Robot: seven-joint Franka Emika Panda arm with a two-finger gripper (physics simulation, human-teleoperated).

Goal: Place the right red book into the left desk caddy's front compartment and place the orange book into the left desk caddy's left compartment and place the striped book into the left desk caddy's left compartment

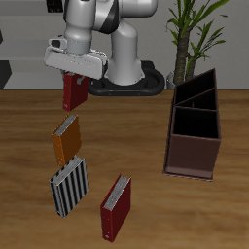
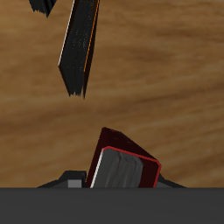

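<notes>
You're on step 1: the right red book (image 1: pixel 74 91) is up off the tabletop (image 1: pixel 146 204), hanging from the gripper (image 1: pixel 76 76) near the robot's base, well apart from the left desk caddy (image 1: pixel 195 131). In the wrist view the gripper (image 2: pixel 122 181) looks closed on the book's (image 2: pixel 122 162) upper end, w/ its cover and white page edges right at the camera; fingers themselves are mostly hidden, so I judge the grip from the book hanging there, not from seeing the pads. Next move, as I read it: carry the book across to the caddy, line it up over the front compartment (the one nearest the table's front edge), and lower it in edge-first w/o clipping the slanted walls or dividers. Orange book (image 1: pixel 65 139) and striped book (image 1: pixel 69 186) stand upright on the tabletop, one behind the other, not yet handled. A brighter red book (image 1: pixel 115 207) stands beside the striped one; leave it.
</notes>
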